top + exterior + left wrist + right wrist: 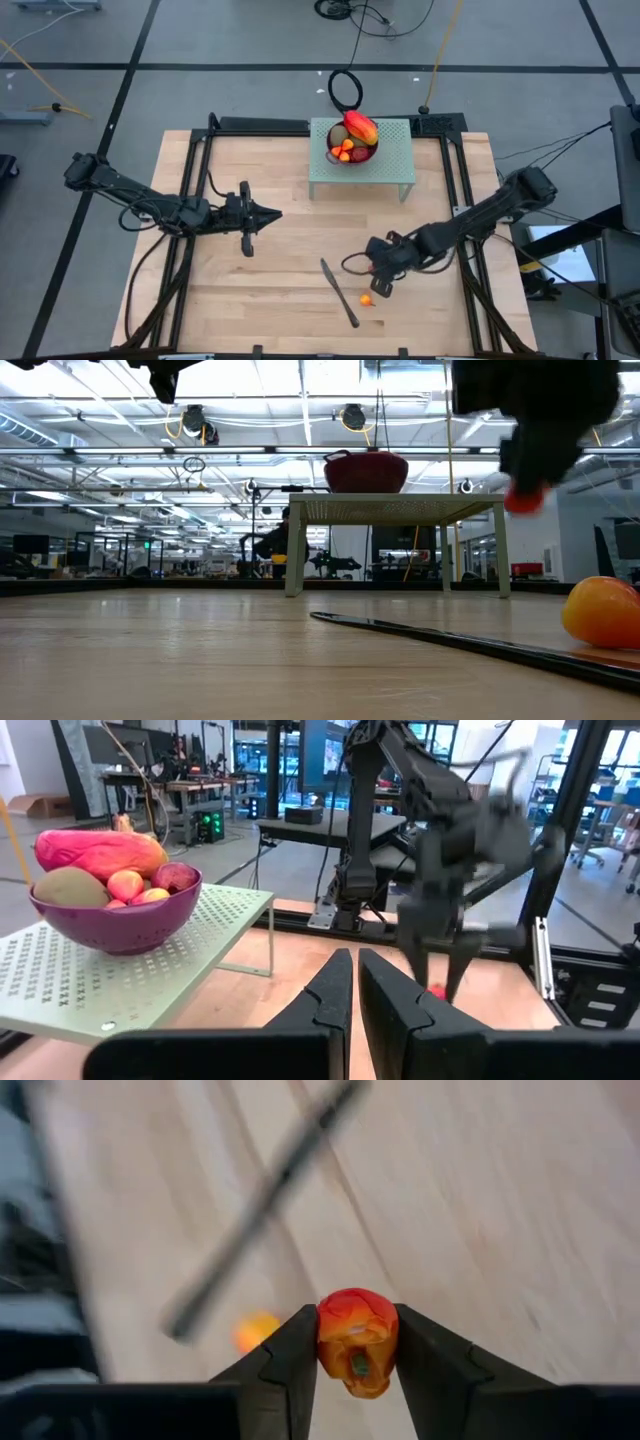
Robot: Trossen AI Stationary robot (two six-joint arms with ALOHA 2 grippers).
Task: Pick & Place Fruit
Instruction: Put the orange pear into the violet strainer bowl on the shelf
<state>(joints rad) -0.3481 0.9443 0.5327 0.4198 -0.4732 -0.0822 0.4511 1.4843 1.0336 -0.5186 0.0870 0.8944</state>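
The right gripper (357, 1348) is positioned above the near-right part of the wooden bench (260, 300), with its jaws closed on a small orange-red fruit (356, 1342). The fruit sits squarely between the two inner jaw faces, touching both, with its stem end facing the wrist camera. In the low view the held fruit (524, 501) hangs clear of the bench surface, under the dark body of the right arm. A second small orange fruit (366, 298) lies on the bench just beside the long dark knife (339, 292) and near the right gripper (378, 287); in the low view it (602, 612) rests on the surface at the right edge, touching or just behind the knife (470, 642). The knife lies flat and diagonal on the bench. At the far centre of the bench stands a pale green perforated stand (392, 165), and on it a purple bowl (118, 923). The bowl holds the remaining fruit: a red-yellow mango (100, 852) lying across the top, a brownish-green kiwi (70, 888), a dark red round fruit (175, 877) and small orange pieces (125, 884). The left gripper (273, 213) waits over the left-centre of the bench, well apart from the stand, with its jaws closed together and holding nothing.
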